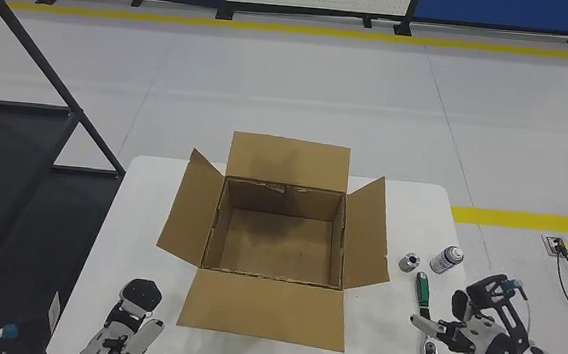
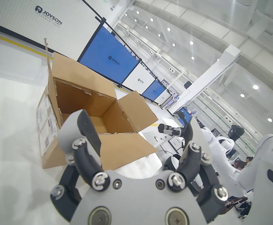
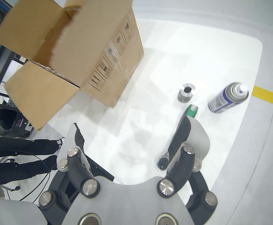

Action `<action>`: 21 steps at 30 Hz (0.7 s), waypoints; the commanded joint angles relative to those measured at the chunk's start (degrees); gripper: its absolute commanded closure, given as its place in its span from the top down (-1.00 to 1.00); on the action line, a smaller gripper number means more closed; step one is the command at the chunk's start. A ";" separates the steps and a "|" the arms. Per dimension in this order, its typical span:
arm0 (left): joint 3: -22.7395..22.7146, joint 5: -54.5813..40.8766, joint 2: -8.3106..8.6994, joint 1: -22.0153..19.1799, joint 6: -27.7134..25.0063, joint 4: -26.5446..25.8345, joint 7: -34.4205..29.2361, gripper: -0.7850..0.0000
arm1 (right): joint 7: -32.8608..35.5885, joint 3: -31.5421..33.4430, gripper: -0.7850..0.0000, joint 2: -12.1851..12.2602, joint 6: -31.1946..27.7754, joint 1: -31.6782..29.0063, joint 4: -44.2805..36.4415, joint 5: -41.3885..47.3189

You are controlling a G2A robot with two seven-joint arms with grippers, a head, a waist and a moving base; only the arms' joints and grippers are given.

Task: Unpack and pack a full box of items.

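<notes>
At the table's (image 3: 213,53) near edge, the left gripper (image 2: 136,123) and right gripper (image 3: 130,130) gape wide and hold nothing, the right one poised by the green-handled tool (image 3: 192,110), likely to repack it. Beyond stand the metal cylinder (image 3: 186,94) and spray can (image 3: 227,98), beside the open, empty box (image 1: 273,246). The print on the box's side and on the can is illegible.

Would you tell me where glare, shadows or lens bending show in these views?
Top view: the box floor is shaded, darkest toward the far wall. Left wrist view: ceiling lamps glare against the pale roof. Right wrist view: the table carries pale sheen patches, and its edge near the can curves.
</notes>
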 commanded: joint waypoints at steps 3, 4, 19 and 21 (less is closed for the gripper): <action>0.00 0.07 0.00 0.00 0.01 -0.01 -0.01 1.00 | 1.66 -4.34 1.00 0.22 -0.70 3.61 5.68 -3.06; 0.00 0.07 0.00 0.00 0.01 -0.01 -0.01 1.00 | 2.18 -5.28 1.00 0.27 -0.25 4.69 7.29 -4.06; 0.00 0.07 0.00 0.00 0.01 -0.01 -0.01 1.00 | 3.70 -8.74 1.00 0.28 2.07 8.90 11.97 -5.45; 0.00 0.07 0.00 0.00 0.01 -0.01 -0.01 1.00 | 3.13 -9.66 1.00 0.26 3.84 9.01 12.26 -8.45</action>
